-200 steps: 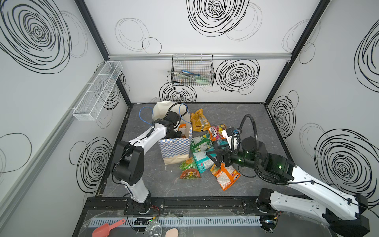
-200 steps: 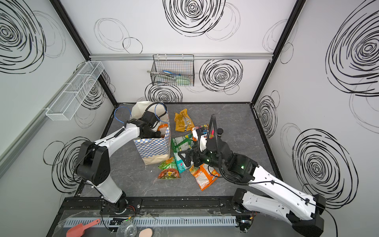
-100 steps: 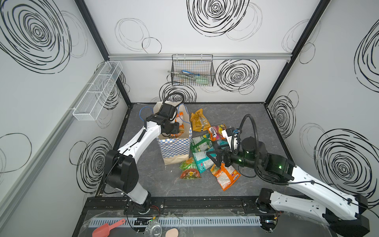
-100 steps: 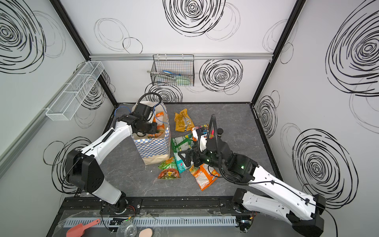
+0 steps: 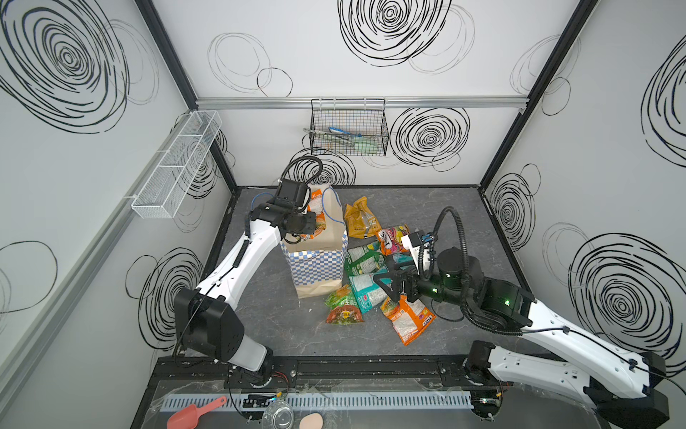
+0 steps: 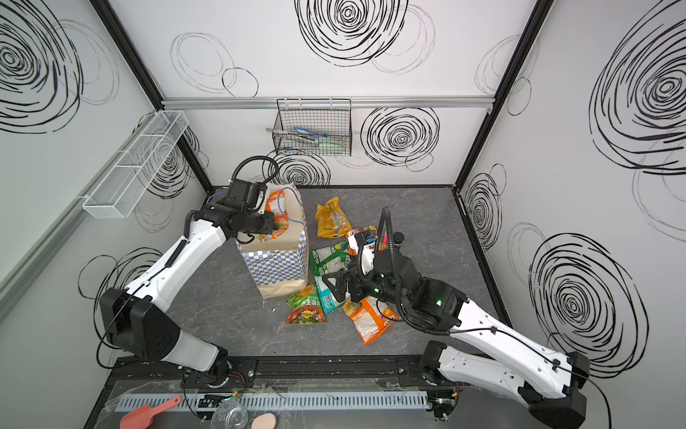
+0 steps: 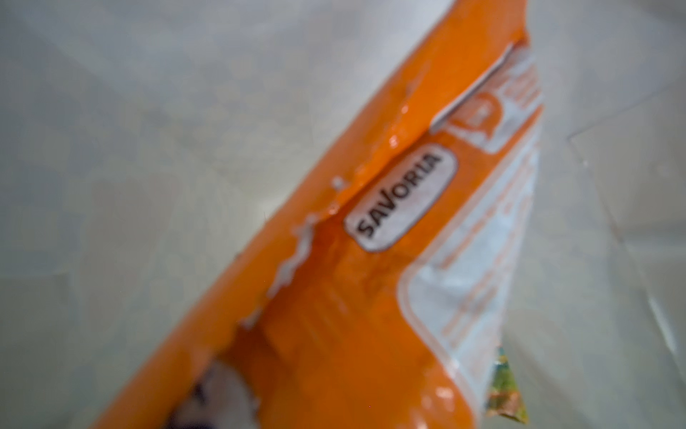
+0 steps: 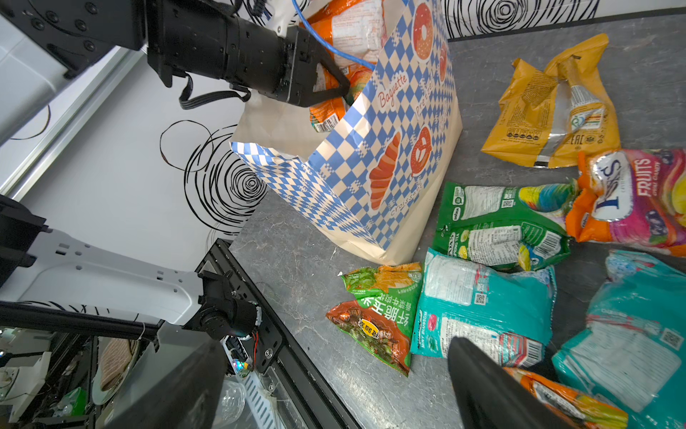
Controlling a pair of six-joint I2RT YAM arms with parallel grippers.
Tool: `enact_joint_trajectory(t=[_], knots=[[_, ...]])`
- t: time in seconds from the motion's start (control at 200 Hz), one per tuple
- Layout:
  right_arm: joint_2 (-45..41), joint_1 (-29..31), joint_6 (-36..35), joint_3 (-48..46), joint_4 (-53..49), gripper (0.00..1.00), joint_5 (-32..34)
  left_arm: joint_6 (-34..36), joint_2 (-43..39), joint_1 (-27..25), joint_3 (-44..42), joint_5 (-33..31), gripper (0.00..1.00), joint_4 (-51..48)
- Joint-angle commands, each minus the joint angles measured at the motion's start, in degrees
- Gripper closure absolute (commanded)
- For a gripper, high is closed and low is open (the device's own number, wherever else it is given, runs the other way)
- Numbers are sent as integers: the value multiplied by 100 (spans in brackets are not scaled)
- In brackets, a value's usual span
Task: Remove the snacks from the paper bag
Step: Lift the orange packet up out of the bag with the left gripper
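The paper bag (image 5: 315, 267) (image 6: 274, 267) (image 8: 371, 156) stands upright left of centre, blue-and-white check over a tan base. My left gripper (image 5: 315, 223) (image 6: 273, 223) (image 8: 343, 89) is over its mouth, shut on an orange snack packet (image 5: 317, 206) (image 6: 275, 202) (image 7: 371, 260) (image 8: 345, 29) that is partly above the rim. Several snacks lie on the table right of the bag: mustard-yellow (image 5: 360, 219), multicoloured (image 5: 389, 237), green (image 5: 362, 256), teal (image 5: 367, 293), green-and-red (image 5: 343, 308), orange (image 5: 408, 319). My right gripper (image 5: 386, 284) (image 6: 332, 284) (image 8: 334, 390) hovers open above them, holding nothing.
A black wire basket (image 5: 349, 128) hangs on the back wall and a white mesh shelf (image 5: 174, 167) on the left wall. A red scoop (image 5: 193, 414) and a glass bowl (image 5: 277, 419) lie in front of the base rail.
My left gripper has risen out of the bag, lifting the orange packet up to the rim. The right arm has not moved.
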Motion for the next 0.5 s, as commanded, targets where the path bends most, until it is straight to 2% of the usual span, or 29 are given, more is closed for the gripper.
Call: enact_joint_trajectory(t=[0.0,0.495], knots=[[-13,37,67,260,-54,3,12,-81,-373,37,403,-193,100,27],[-106,56,207,695,1,3,-55,-275,-942,-101,1650,-17,100,-443]])
